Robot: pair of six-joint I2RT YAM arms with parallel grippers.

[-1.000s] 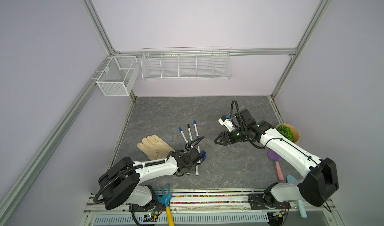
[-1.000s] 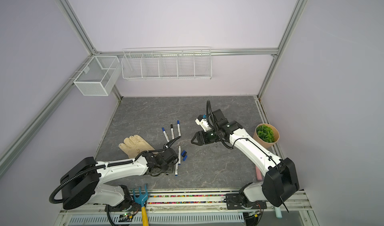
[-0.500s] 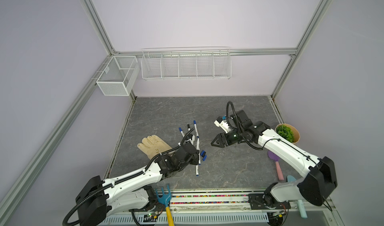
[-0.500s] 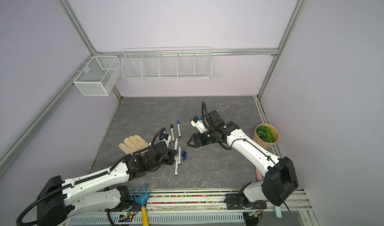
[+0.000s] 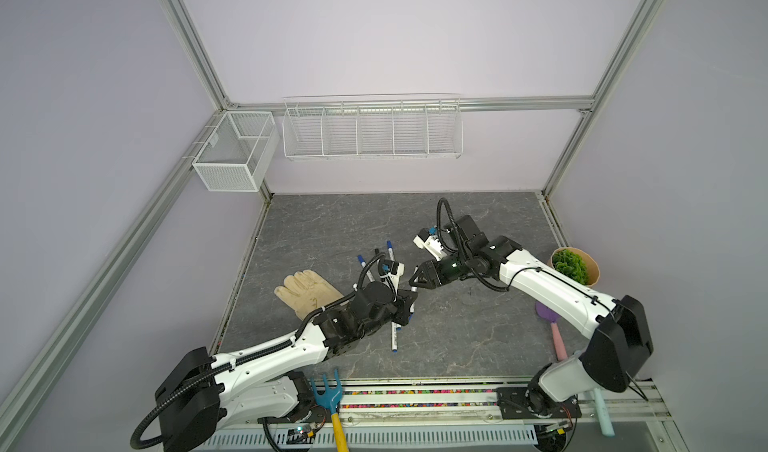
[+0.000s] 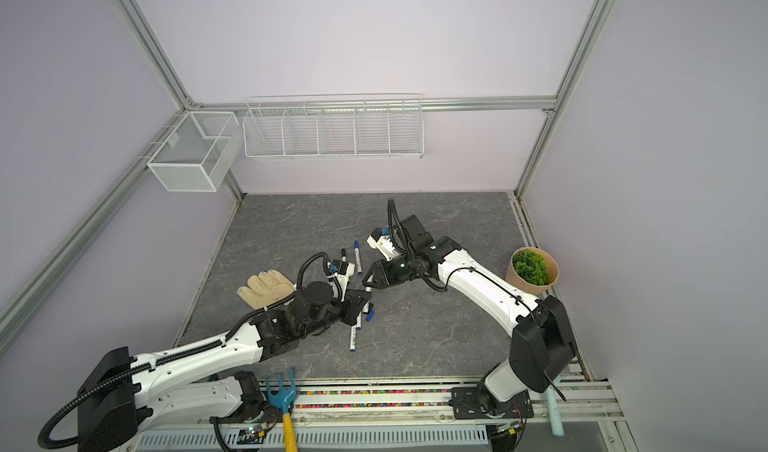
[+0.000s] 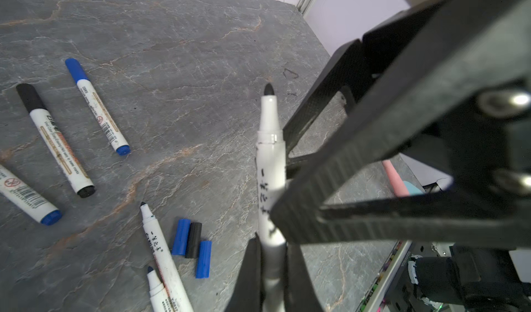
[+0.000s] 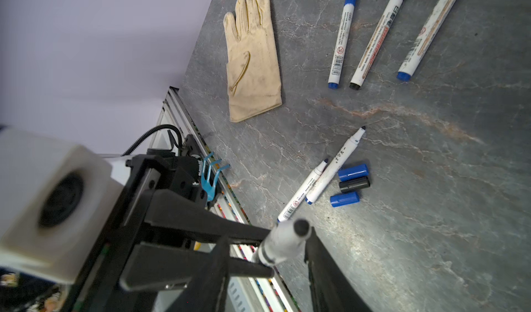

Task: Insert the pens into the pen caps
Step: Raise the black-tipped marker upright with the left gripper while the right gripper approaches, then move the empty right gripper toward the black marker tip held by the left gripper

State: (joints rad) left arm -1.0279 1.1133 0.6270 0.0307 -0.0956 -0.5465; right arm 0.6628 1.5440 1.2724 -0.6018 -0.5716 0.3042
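The held pen (image 7: 270, 164), a white barrel with its black nib bare, stands tilted up off the table (image 5: 457, 337) in the left gripper (image 7: 271, 243), whose jaws are clamped tight on the lower barrel. The nib end points towards the right wrist camera. The right gripper (image 8: 270, 240) has its jaws part-way open on either side of the pen's upper barrel, and a gap shows beside the barrel, so no grip is visible there. In both top views the two grippers meet nose to nose near the middle of the table, above the scattered pens.

Just below them on the stone-patterned surface lie the loose caps (image 7: 193, 240), blue, black and blue, bunched close together. Right beside those are two uncapped pens (image 7: 161, 247), lying nearly parallel and touching along part of their length, nibs pointing the same way. Farther back, well apart from that cluster, three capped pens (image 8: 379, 32) lie in a loose row, two with blue caps and one with black.

A cream glove (image 8: 253, 58) lies flat to the left of the pens, nearer the left wall. A plant pot (image 5: 575, 267) with green leaves stands by the right edge. A blue garden fork (image 5: 328, 396) with a yellow handle lies on the front rail.
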